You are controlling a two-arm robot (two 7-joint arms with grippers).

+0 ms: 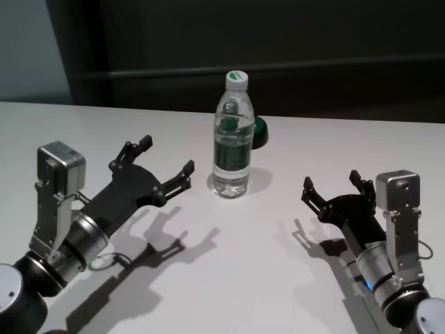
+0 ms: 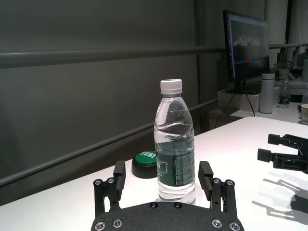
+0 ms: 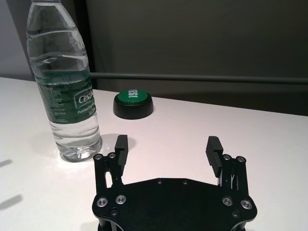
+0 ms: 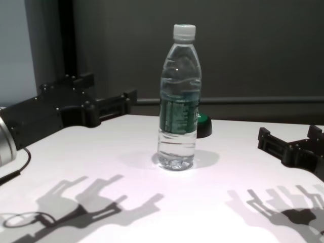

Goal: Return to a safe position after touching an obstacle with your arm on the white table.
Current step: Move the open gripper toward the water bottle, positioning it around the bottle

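Both arms fill the near edge of the head view, raised over the table (image 1: 229, 278) and casting shadows on it. Largest is the left gripper (image 1: 165, 161), claw spread and holding nothing, its fingertips just beside the bottle (image 1: 232, 136) but apart from it — a clear gap shows. The right gripper (image 1: 332, 184), also spread and holding nothing, hangs well apart on the other side. Neither arm touches the bottle, which stands upright near the table's middle, so by my reading any touch is over and the retreat is what is left; the left arm, close and aimed at it, has the farther way to go.

Capped white, with a green label band, the bottle is full of clear water almost to the shoulder. Behind it, just beside its base, sits a puck (image 3: 134, 103) with a green top.
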